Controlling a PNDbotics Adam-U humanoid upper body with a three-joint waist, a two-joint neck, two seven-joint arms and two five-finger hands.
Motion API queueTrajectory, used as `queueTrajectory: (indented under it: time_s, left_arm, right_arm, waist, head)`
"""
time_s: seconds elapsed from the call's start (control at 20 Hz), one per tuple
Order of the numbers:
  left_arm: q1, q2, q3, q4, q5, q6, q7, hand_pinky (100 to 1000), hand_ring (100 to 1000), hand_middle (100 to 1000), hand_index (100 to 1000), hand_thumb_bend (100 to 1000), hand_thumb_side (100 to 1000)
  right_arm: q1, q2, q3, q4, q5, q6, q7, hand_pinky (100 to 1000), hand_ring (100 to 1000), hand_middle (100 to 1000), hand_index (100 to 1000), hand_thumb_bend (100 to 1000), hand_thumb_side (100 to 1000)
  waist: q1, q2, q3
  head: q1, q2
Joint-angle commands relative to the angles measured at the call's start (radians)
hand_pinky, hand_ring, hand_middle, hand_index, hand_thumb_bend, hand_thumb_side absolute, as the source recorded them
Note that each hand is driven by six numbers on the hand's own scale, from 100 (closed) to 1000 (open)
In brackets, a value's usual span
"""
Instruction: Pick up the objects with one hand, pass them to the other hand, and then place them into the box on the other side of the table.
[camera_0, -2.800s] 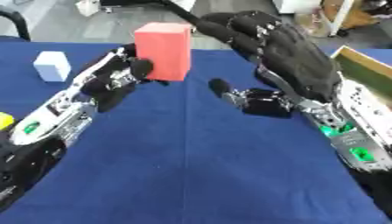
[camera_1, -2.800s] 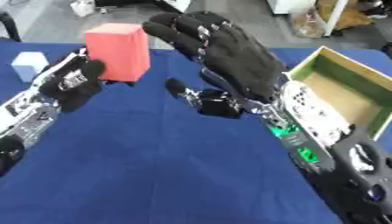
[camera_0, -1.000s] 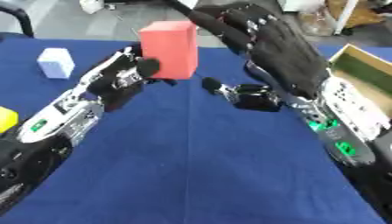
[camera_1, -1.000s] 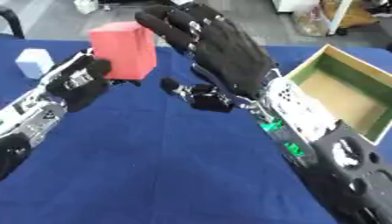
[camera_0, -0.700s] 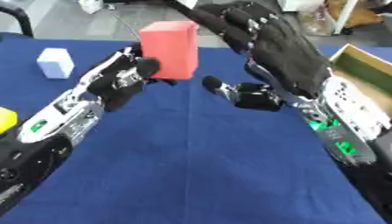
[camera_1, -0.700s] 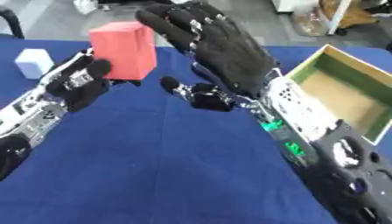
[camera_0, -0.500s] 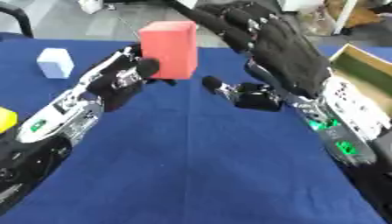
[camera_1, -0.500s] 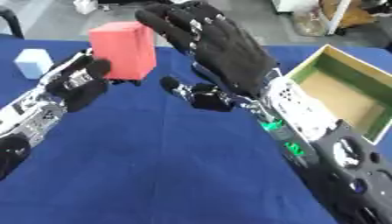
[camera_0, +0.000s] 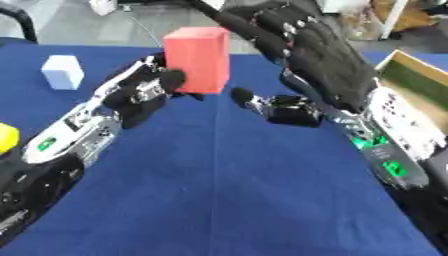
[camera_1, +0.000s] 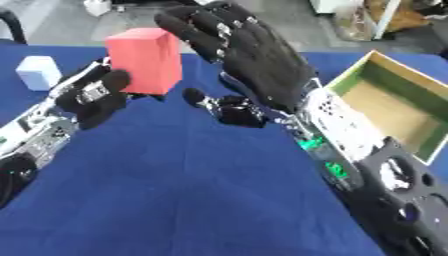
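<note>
One red block (camera_0: 198, 60) gripped by left hand (camera_0: 144, 95); right hand (camera_1: 254, 60) spread open beside it (one box (camera_1: 398, 107), edge-cropped).

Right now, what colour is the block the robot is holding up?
Red; the block shows best in the left eye view.
</note>
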Motion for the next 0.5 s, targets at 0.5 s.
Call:
queueTrajectory:
  time_s: [0.5]
  left_arm:
    - [-0.03,0.007,0.0,-0.009,0.002,-0.001,-0.01,661,583,580,469,501,248]
  right_arm:
    - [-0.02,0.004,-0.005,0.017,0.02,-0.026,-0.014,838,833,854,973,430,202]
  waist:
    - [0.0,-0.004,0.003]
  head:
    - [0.003,0.006]
